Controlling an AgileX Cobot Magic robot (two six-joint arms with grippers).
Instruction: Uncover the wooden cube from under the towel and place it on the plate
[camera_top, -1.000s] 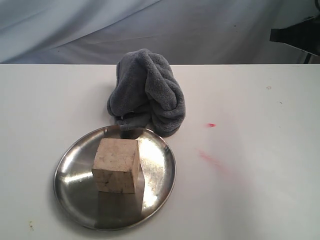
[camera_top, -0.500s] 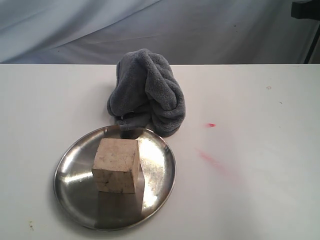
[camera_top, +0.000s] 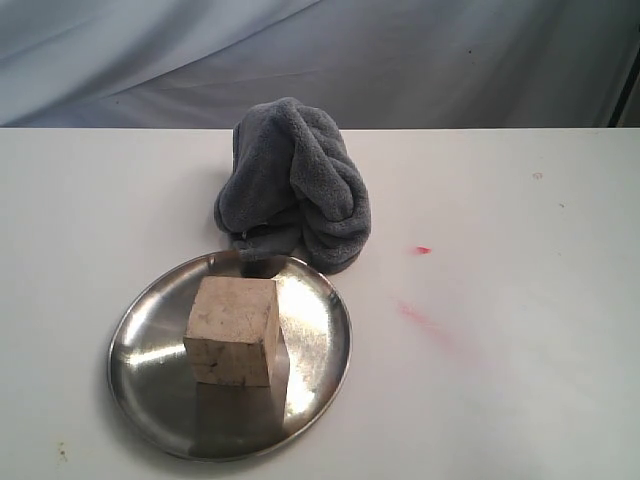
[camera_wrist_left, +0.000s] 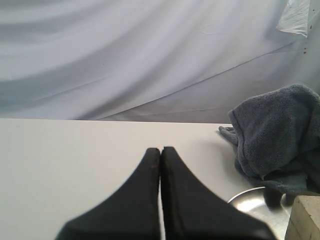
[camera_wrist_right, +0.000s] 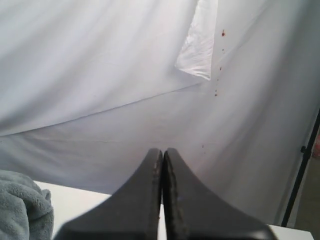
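A pale beige light-wood cube (camera_top: 232, 330) stands flat on a round, shiny stainless-steel plate (camera_top: 145, 385), about mid-plate and clear of the rim all round. Just behind it a dark grey fluffy fleece towel (camera_top: 295, 185) sits bunched into an upright heap, its near edge meeting the plate's far rim. The heap is the only tall thing beside the cube and blocks the far side. The white worktop (camera_top: 530, 330) stretches wide to the right of the plate and towel, marked only by a small red spot (camera_top: 421, 250) and a fainter red smear (camera_top: 425, 320). More room lies to the left. Its far edge runs just behind the towel, against a draped pale sheet (camera_top: 420, 60). In the wrist views the left arm's black fingers (camera_wrist_left: 142, 200) are pressed together with nothing between them. The right arm's black fingers (camera_wrist_right: 142, 200) are likewise closed and empty.
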